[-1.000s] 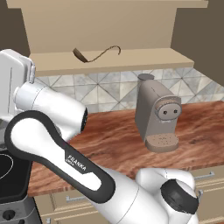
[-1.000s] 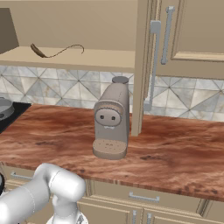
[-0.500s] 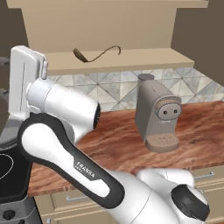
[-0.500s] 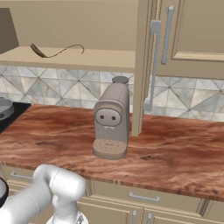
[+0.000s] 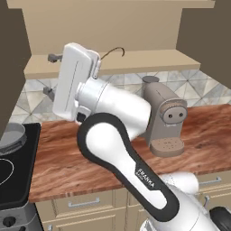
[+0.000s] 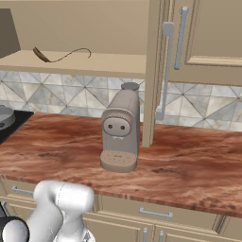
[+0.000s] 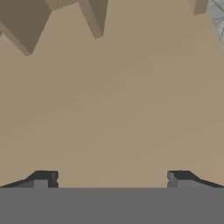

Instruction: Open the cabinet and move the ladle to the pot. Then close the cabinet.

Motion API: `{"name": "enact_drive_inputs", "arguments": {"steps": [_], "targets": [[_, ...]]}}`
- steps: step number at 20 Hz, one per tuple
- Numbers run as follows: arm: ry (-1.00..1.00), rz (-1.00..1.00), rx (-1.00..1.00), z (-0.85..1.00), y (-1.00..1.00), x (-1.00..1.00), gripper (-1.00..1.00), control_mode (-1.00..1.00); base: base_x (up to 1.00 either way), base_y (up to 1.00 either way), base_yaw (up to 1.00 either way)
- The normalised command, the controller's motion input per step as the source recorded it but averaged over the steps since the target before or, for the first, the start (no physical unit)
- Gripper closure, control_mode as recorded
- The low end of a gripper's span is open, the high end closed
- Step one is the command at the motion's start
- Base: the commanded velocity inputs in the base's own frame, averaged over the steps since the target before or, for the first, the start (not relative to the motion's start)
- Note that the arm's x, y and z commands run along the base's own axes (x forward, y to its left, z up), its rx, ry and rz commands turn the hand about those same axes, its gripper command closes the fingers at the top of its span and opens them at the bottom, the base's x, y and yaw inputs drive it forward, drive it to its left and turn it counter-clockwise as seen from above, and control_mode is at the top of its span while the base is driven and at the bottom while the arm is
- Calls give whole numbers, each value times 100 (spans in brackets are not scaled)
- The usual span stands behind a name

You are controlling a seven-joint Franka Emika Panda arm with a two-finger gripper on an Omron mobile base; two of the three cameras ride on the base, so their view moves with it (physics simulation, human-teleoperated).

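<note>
The cabinet [image 5: 149, 61] stands open, its doors swung out to both sides. On its bottom shelf lies the ladle [image 6: 61, 55], dark bowl to the left and thin curved handle to the right. From the left base view just the handle's curl [image 5: 115, 50] shows, since my white hand covers the bowl. My gripper [image 5: 50, 74] points left in front of the shelf's left part, open and holding nothing. In the hand view the gripper [image 7: 111, 178] faces a plain tan panel. The grey pot [image 5: 11, 135] sits on the black stove at far left, with its rim [image 6: 4, 116] at the picture's edge.
A tall grey coffee machine [image 6: 120, 132] stands on the brown counter under the shelf. The opened right door [image 6: 152, 71] juts out edge-on beside it, bar handle [image 6: 165, 71] toward me. Another closed wall cabinet [image 6: 212, 33] hangs to the right. Drawers line the counter front.
The arm has swung up and to the right. The hand has risen from the left edge to the front of the shelf and now hides the ladle's bowl. The jaws stay open.
</note>
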Motion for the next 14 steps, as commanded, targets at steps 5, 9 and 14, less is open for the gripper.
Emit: {"name": "enact_drive_inputs", "arguments": {"steps": [5,9,14], "targets": [[-8,-2,-4,12,-85,-16,-100,-100,0,0,0],[-17,-8,-11,24,-74,-27,-100,-100,0,0,0],[-9,-15,-9,13,-67,-24,-100,-100,0,0,0]]}}
